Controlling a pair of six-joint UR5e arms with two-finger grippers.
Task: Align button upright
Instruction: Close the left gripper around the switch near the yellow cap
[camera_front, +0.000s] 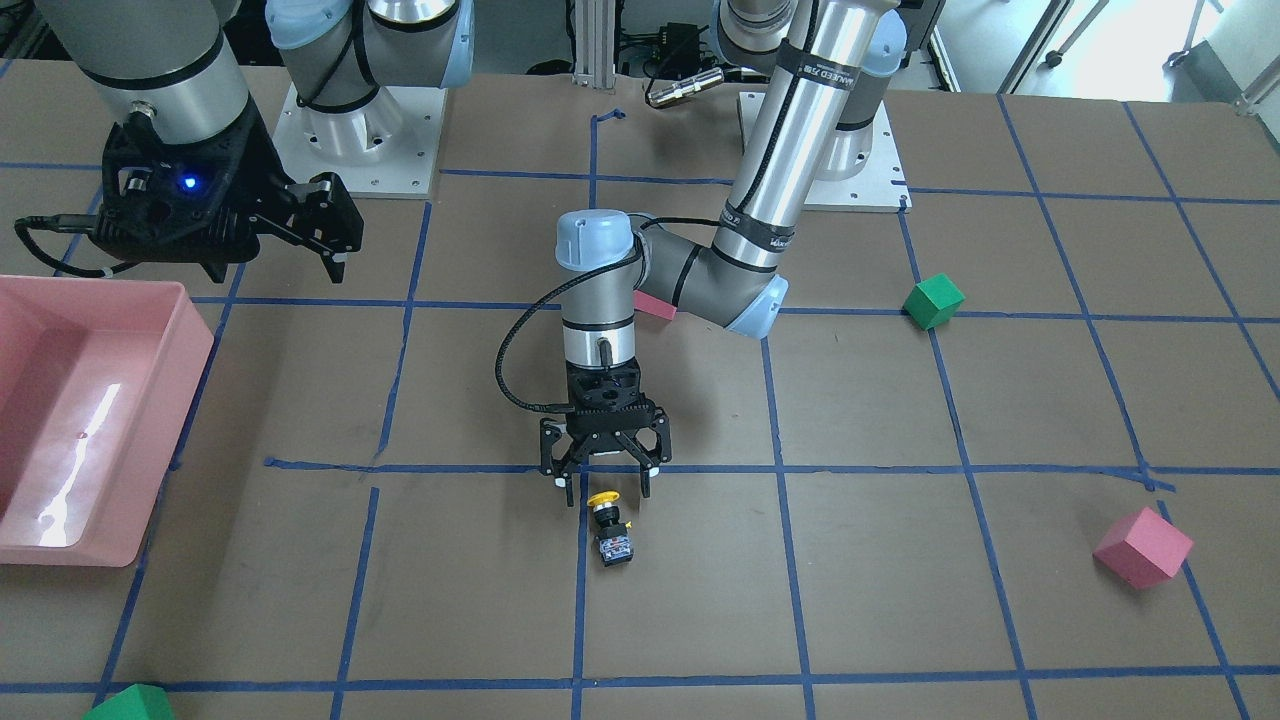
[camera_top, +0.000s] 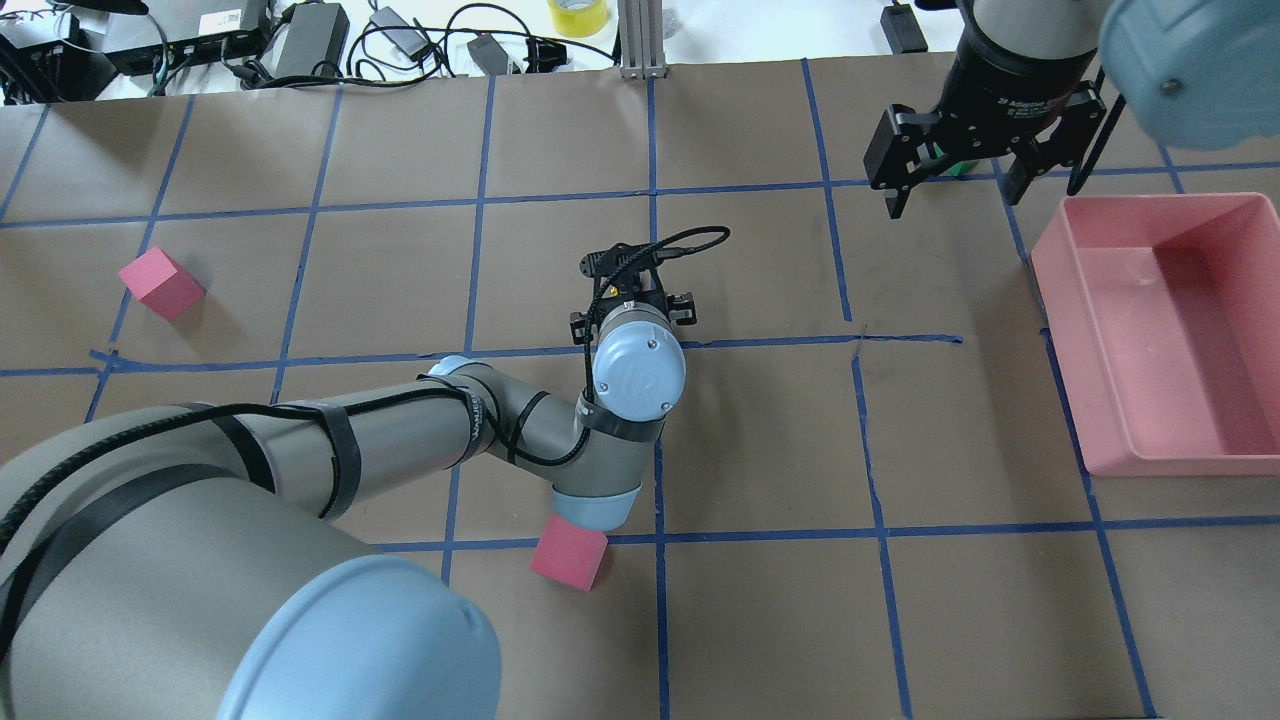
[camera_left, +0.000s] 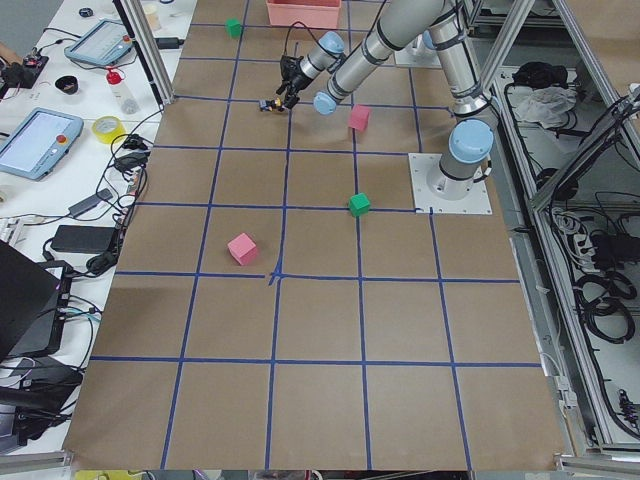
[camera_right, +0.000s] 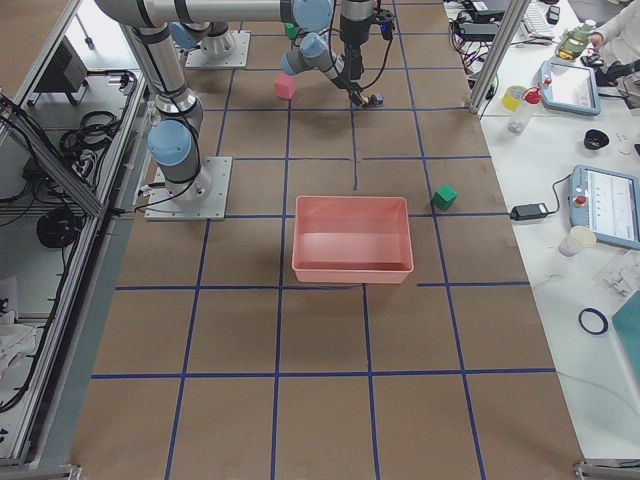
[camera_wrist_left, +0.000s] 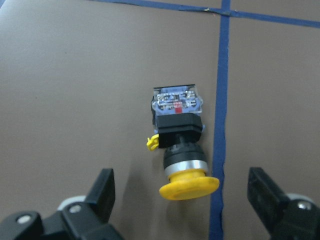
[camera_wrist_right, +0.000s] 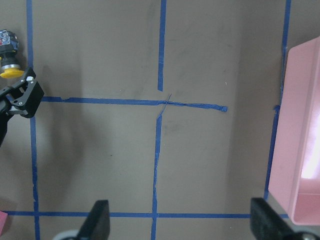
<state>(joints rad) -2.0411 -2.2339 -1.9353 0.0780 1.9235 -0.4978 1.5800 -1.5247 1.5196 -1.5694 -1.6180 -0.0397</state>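
The button (camera_front: 609, 528) lies on its side on the brown table, its yellow cap toward my left gripper and its whitish contact block away from it. In the left wrist view the button (camera_wrist_left: 179, 147) lies between and just beyond the fingertips, touching neither. My left gripper (camera_front: 604, 487) is open and empty, pointing down just above the cap. In the overhead view the button is hidden under the left wrist (camera_top: 638, 365). My right gripper (camera_top: 955, 190) is open and empty, held high near the pink bin (camera_top: 1235, 330).
A pink cube (camera_top: 569, 555) sits under the left arm's elbow. Another pink cube (camera_front: 1142, 547) and a green cube (camera_front: 933, 301) lie on my left side. A green cube (camera_front: 130, 703) sits at the table's far edge. Blue tape lines grid the table.
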